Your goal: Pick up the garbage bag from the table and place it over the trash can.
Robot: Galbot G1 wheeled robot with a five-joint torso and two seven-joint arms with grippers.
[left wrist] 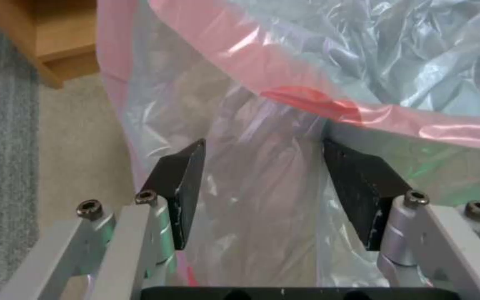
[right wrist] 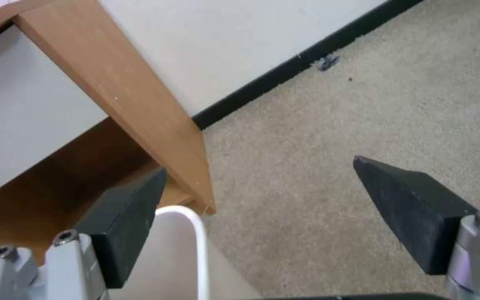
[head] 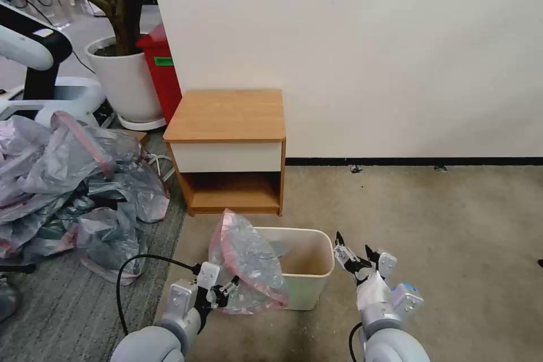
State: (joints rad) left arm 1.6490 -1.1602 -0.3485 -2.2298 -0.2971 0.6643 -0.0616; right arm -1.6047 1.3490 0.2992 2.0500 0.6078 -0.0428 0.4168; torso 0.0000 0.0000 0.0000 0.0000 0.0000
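Observation:
The garbage bag (head: 249,266), crinkly grey film with a pink rim band, hangs over the left side of the cream trash can (head: 308,285) on the carpet, in front of the wooden table (head: 226,113). The can's right half is uncovered and I can see into it. My left gripper (head: 226,288) is at the bag's lower left edge. In the left wrist view this left gripper (left wrist: 263,146) is open, with bag film (left wrist: 306,83) spread between its fingers. My right gripper (head: 355,251) is open just right of the can's rim (right wrist: 196,233), with the table's side panel (right wrist: 112,83) beyond it.
A large heap of similar grey-pink bags (head: 73,181) lies on the grey mat at the left. Behind it stand a white plant pot (head: 127,79) and a tall red bin (head: 164,68). Open carpet (head: 441,226) stretches to the right, up to the wall.

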